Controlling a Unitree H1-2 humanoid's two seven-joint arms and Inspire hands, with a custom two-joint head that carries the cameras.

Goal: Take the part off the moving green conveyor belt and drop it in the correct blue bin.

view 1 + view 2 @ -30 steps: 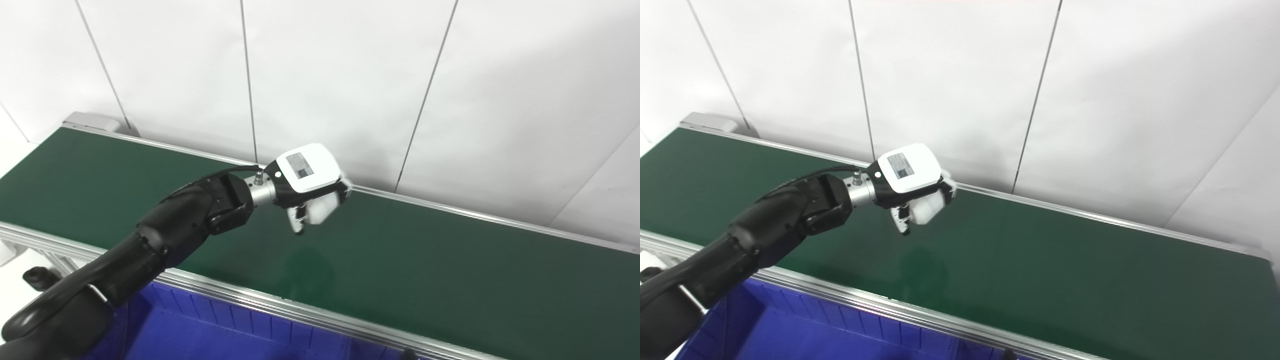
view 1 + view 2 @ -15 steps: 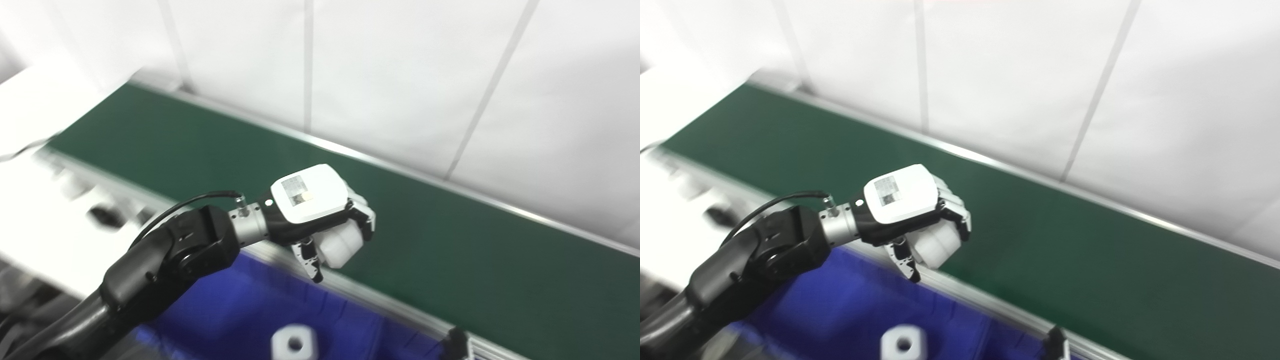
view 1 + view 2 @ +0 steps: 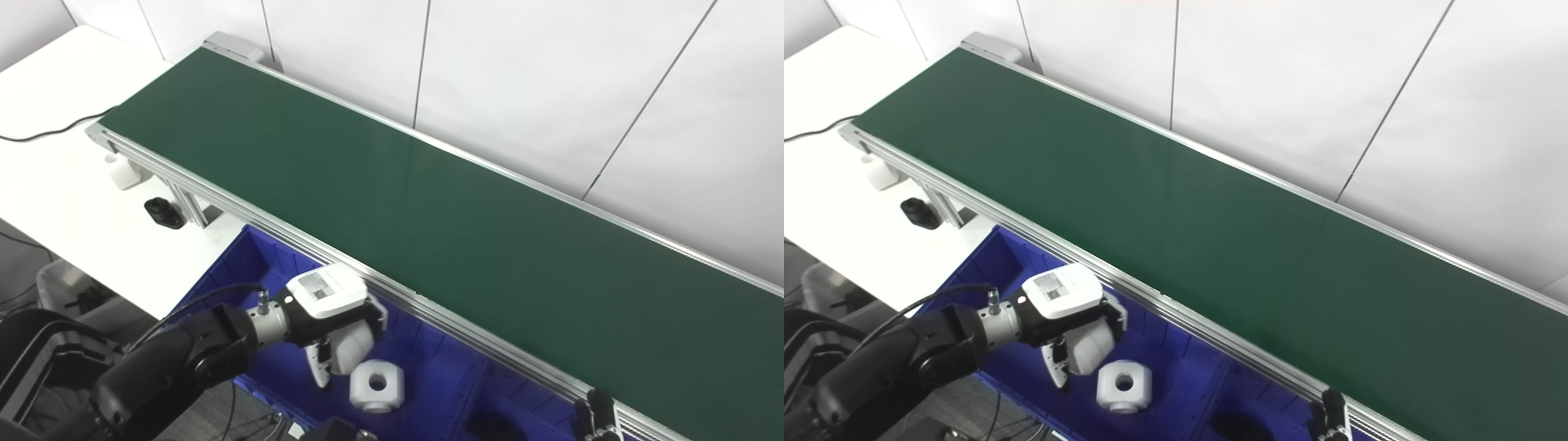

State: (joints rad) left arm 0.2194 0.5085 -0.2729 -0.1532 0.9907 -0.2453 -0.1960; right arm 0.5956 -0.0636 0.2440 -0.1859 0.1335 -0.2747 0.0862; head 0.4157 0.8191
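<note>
White part (image 3: pixel 354 350) gripped in the left hand (image 3: pixel 331 318) above the blue bin (image 3: pixel 429 380).

The hand curls around the part, knuckles up, just beside a second white part (image 3: pixel 376 384) lying in the bin. A second ago it hung over the green conveyor belt (image 3: pixel 429 208); the camera has since swung down. White wall panels stand behind; a white worktop (image 3: pixel 55 153) lies left.

A white table (image 3: pixel 55 184) sits at the left, a black cable (image 3: pixel 52 130) lying across its far part. White wall panels (image 3: pixel 520 73) stand behind.
</note>
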